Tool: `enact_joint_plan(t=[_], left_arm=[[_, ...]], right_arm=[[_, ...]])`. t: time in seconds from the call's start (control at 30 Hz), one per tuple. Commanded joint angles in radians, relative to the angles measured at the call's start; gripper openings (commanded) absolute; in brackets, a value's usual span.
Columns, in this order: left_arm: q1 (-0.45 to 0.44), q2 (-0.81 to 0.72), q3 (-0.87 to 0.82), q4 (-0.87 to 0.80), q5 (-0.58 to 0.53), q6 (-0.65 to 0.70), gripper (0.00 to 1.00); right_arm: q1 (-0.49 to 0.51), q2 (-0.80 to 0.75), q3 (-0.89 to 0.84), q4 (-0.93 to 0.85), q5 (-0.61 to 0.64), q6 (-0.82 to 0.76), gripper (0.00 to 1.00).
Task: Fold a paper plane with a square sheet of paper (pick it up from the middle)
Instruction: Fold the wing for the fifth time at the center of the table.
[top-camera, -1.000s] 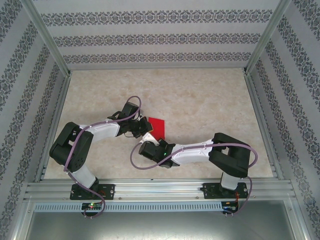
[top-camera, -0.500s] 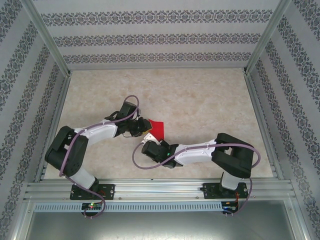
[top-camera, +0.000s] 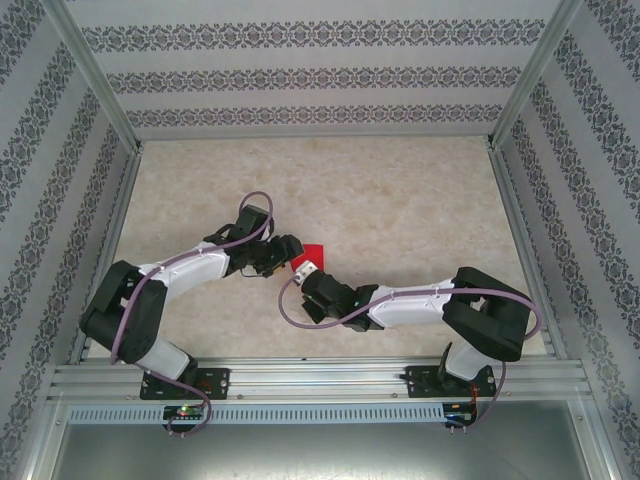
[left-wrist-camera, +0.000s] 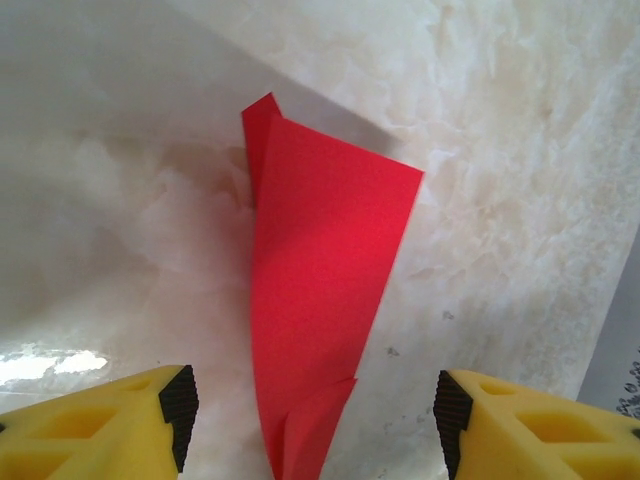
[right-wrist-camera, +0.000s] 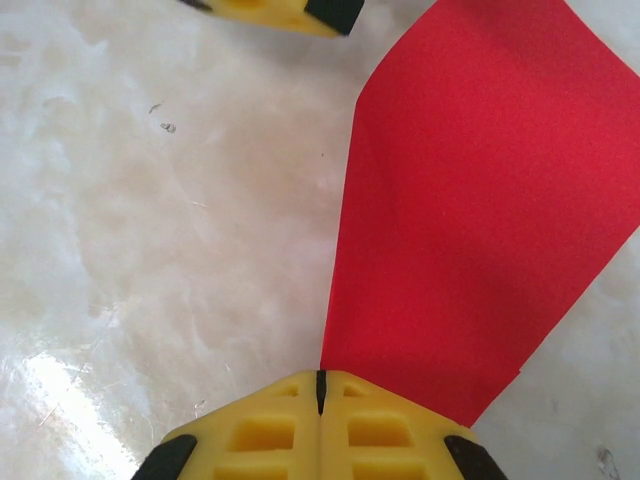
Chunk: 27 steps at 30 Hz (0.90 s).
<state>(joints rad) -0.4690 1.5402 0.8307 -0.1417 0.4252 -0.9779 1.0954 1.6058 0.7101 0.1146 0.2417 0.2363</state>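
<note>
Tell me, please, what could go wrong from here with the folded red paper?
1. The left tool stands open on either side of the red paper, so the shut right tool at one end seems its sole restraint; the paper could pivot or slide on the glossy table.
2. One layer pokes out at the paper's tip, so the folds look misaligned and later creases may drift.
</note>
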Motion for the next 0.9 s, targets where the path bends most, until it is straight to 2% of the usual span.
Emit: enact_joint_plan(t=[0.0,0.17,0.27,0.3,0.37,0.57,0.73,0.87], left_arm=[[0.010,0.026,0.007,-0.032,0.012,-0.018,0.68],[0.010,0.079,0.036,-0.017,0.041,-0.025,0.68],[0.009,0.115,0.054,-0.005,0.067,-0.025,0.63],[0.008,0.122,0.059,-0.012,0.066,-0.024,0.60],[0.008,0.129,0.063,-0.019,0.062,-0.020,0.49],[0.010,0.132,0.062,-0.053,0.043,-0.012,0.31],[0.009,0.124,0.063,-0.058,0.038,-0.018,0.12],[0.009,0.108,0.068,-0.068,0.036,-0.024,0.08]], right_arm=[[0.003,-0.024,-0.021,0.028,0.009,-0.005,0.00],[0.010,-0.025,-0.025,0.023,0.026,-0.015,0.00],[0.016,-0.021,-0.025,0.024,0.034,-0.023,0.00],[0.019,-0.016,-0.023,0.021,0.041,-0.026,0.00],[0.022,-0.014,-0.019,0.012,0.049,-0.029,0.00],[0.030,-0.020,-0.021,-0.001,0.070,-0.038,0.00],[0.032,-0.029,-0.023,-0.028,0.080,-0.041,0.05],[0.037,-0.058,-0.040,-0.040,0.091,-0.034,0.14]])
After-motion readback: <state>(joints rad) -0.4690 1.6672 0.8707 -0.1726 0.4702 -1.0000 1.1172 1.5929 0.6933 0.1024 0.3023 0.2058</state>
